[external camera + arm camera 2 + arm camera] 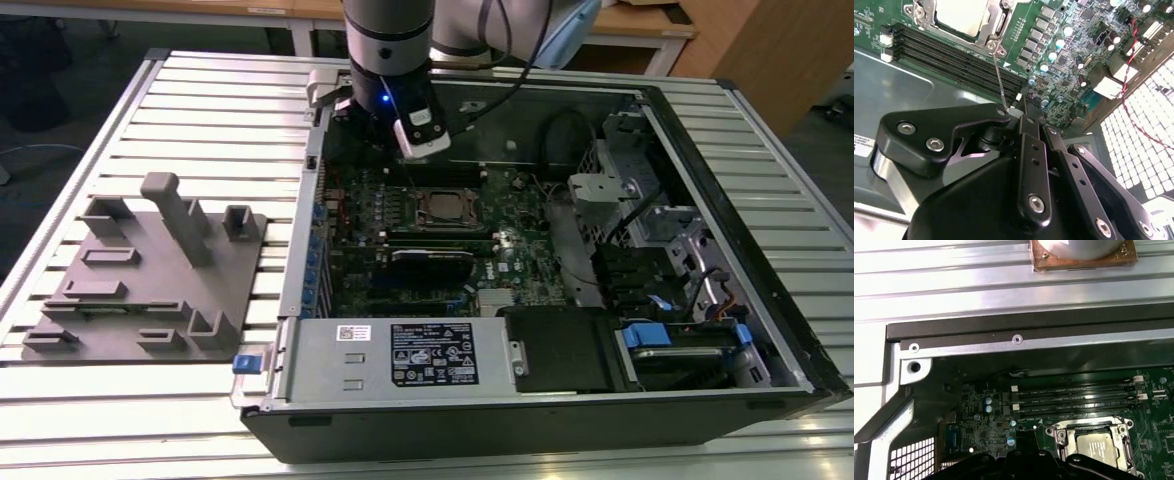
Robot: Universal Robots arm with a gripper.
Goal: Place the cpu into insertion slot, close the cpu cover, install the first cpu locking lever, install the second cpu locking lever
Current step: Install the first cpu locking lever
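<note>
On the exterior view I have the open computer case [747,250] lying on the slatted worktop [200,110], with a grey fixture plate [147,280] beside it on the exterior view's left. The arm [387,45] hangs over the far end of the green motherboard [400,230], its white wrist camera [424,135] just above the memory slots [441,172]. Near the board's middle I see the insertion slot [416,212] with the cpu [449,210] seated inside it, pale top up. In the second wrist view the gripper [1018,111] sits in the foreground. Its black fingers [979,117] are drawn narrow, tips close together. A thin wire locking lever [999,80] runs from the corner of the socket to those tips and touches them, but I cannot tell whether it is pinched between them or only lying against one. Beyond it the cpu cover [989,25] lies flat over the cpu [961,15], whose silvery top shows through its window, and the long black memory slots [954,57] run just beside the socket. In the first wrist view I look over the case's metal rim [1019,342] onto the board. The cpu [1099,446] sits in its socket under the cover frame [1066,432], next to the memory slots [1074,395], with the black top of the gripper in front of it.
</note>
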